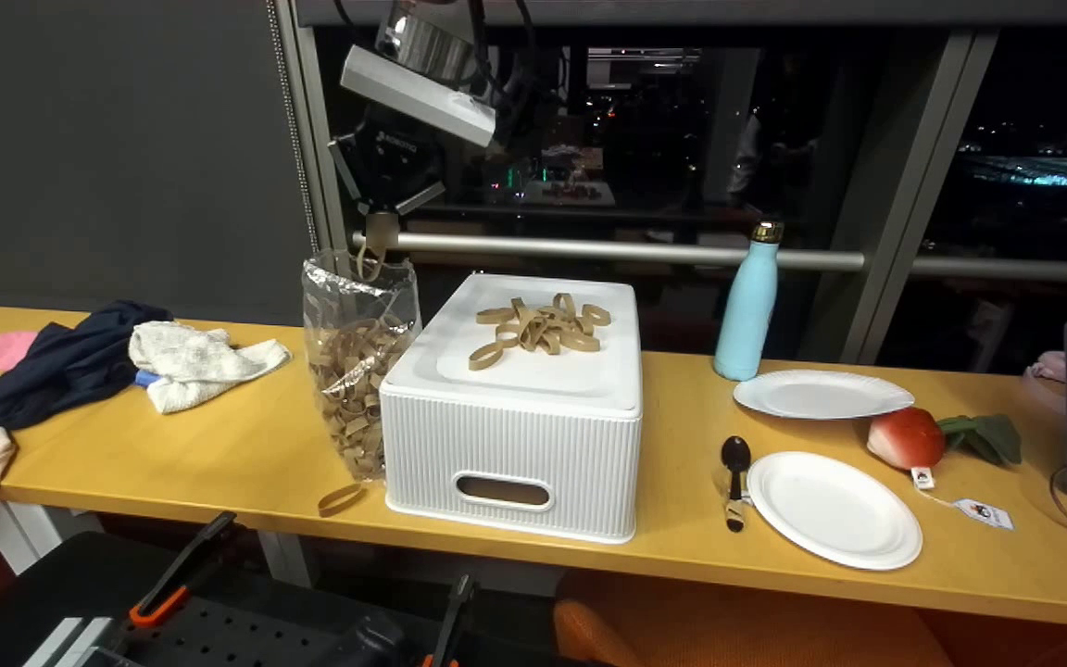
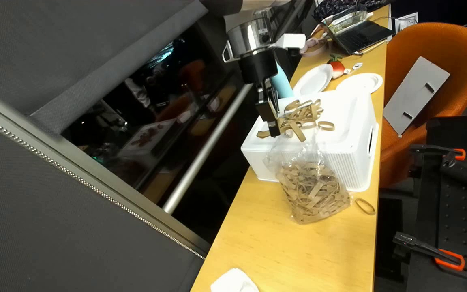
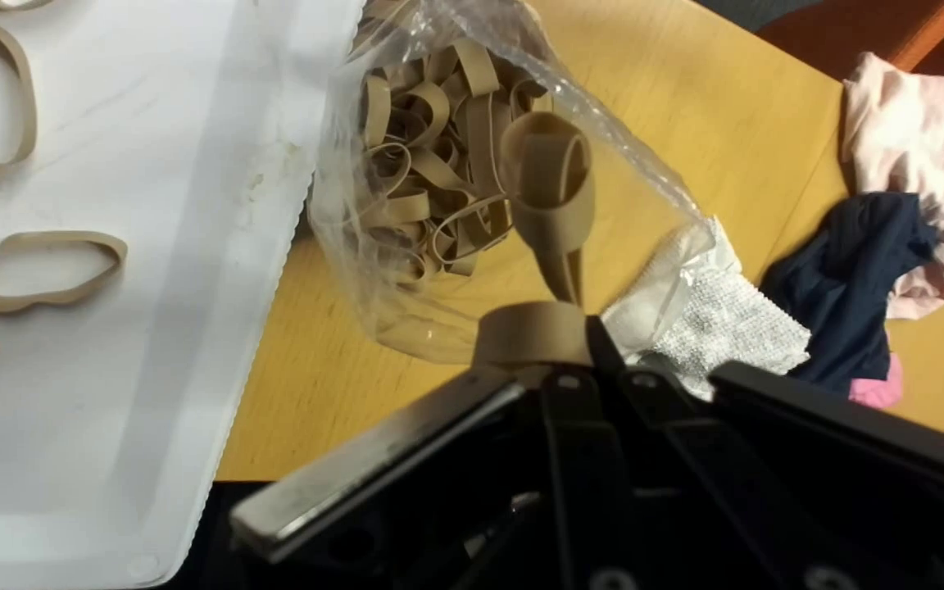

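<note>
Rubber band [image 3: 552, 225], tan, flat and broad, sits clenched between my fingertips [image 2: 274, 128] at the open mouth of a clear bag [image 1: 334, 283]; it curls in loops, one or several, I cannot tell; my wrist view looks down onto similar bands [image 3: 439, 172] inside, while only an exterior view shows a black spoon [image 1: 735, 456] beside a plate [image 1: 834, 509].

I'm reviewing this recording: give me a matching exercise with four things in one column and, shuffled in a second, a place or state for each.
Things
1. Black two-finger gripper
2. Clear plastic bag
3. White ribbed plastic box
4. Light-blue bottle with a gold cap

Places and states
A. Upright beside a white oval plate
B. Under a loose pile of flat tan rubber bands
C. Shut on hanging tan bands
D. Open-mouthed, with more tan bands inside

Pairs: 1-C; 2-D; 3-B; 4-A
</note>
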Available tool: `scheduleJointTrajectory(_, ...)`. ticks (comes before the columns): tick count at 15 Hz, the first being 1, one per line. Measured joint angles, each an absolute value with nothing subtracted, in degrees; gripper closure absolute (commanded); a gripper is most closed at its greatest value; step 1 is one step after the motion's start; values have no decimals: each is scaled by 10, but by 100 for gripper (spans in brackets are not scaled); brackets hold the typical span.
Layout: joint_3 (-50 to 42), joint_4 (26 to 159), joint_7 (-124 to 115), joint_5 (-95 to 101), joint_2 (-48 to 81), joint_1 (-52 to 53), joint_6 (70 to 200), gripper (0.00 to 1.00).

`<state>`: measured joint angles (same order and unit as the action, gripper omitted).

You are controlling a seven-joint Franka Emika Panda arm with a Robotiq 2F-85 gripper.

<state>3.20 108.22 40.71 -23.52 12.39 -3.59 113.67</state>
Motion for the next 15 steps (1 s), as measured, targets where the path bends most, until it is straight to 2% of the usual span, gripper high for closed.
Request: scheduleJointTrajectory(15,51,1063,394,-242,155,-24,1096,99)
